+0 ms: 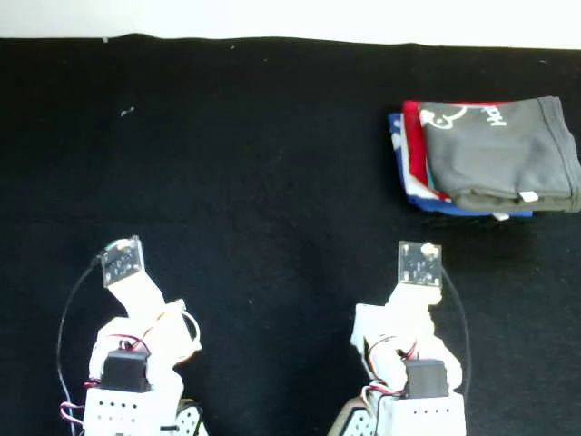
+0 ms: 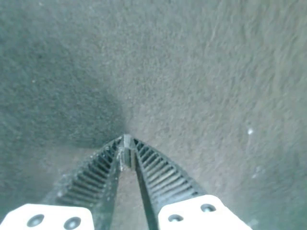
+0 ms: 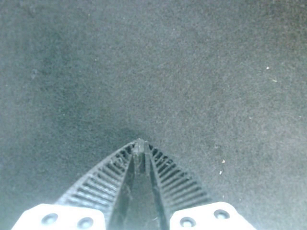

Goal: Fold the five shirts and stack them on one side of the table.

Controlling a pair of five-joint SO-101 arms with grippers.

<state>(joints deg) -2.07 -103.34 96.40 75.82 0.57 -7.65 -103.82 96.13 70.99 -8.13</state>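
Observation:
A stack of folded shirts [image 1: 486,156] lies at the right side of the black table [image 1: 254,154], a grey shirt on top, red, white and blue ones under it. Both arms sit folded back at the near edge, the left arm [image 1: 136,318] at the left and the right arm [image 1: 413,318] at the right, well short of the stack. My left gripper [image 2: 126,142] is shut with nothing in it, tips close over the black cloth. My right gripper [image 3: 139,144] is likewise shut and holds nothing.
A pale wall strip [image 1: 290,18] runs behind the table's far edge. A few small white specks [image 1: 127,112] lie on the black cloth at the far left.

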